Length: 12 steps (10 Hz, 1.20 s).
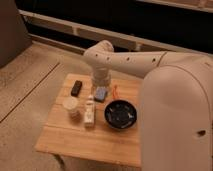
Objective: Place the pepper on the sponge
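Note:
The pepper (115,91) is a thin red-orange piece lying on the wooden table (85,137), just right of the sponge. The sponge (101,93) is a small blue-grey block near the table's far middle. My gripper (101,77) hangs at the end of the white arm (125,62), right behind and slightly above the sponge, close to the table's far edge. It is left of the pepper, and the pepper lies apart from it.
A black rectangular block (76,88) lies at the far left. A pale cup (71,106) and a white bottle (89,111) sit in the middle left. A black bowl (120,114) stands right of them. My large white arm body (175,115) covers the table's right side.

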{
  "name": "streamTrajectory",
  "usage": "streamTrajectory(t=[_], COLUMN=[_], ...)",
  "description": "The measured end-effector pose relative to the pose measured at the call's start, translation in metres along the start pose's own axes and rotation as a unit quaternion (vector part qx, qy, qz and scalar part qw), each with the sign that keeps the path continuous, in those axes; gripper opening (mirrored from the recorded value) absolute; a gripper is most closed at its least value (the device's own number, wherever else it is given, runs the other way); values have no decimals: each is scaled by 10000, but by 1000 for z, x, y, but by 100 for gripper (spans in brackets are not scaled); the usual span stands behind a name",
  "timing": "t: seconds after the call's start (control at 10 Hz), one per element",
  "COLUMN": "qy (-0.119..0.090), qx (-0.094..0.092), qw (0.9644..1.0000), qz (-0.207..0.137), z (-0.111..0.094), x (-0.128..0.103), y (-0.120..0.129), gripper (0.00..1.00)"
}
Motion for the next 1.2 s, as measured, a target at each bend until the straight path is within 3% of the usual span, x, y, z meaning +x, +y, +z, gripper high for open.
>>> streamTrajectory(t=[0.3,0.5,0.9,1.2], qy=[-29,-236,-619,-878], qx=[86,272,35,-223], qw=[9999,9986,9960,9915], qz=[48,388,645,938], z=[0,-2,-6,-4], x=[-5,-28,-65,-88], y=[-9,-54,-94,-132], gripper=[65,65,65,65])
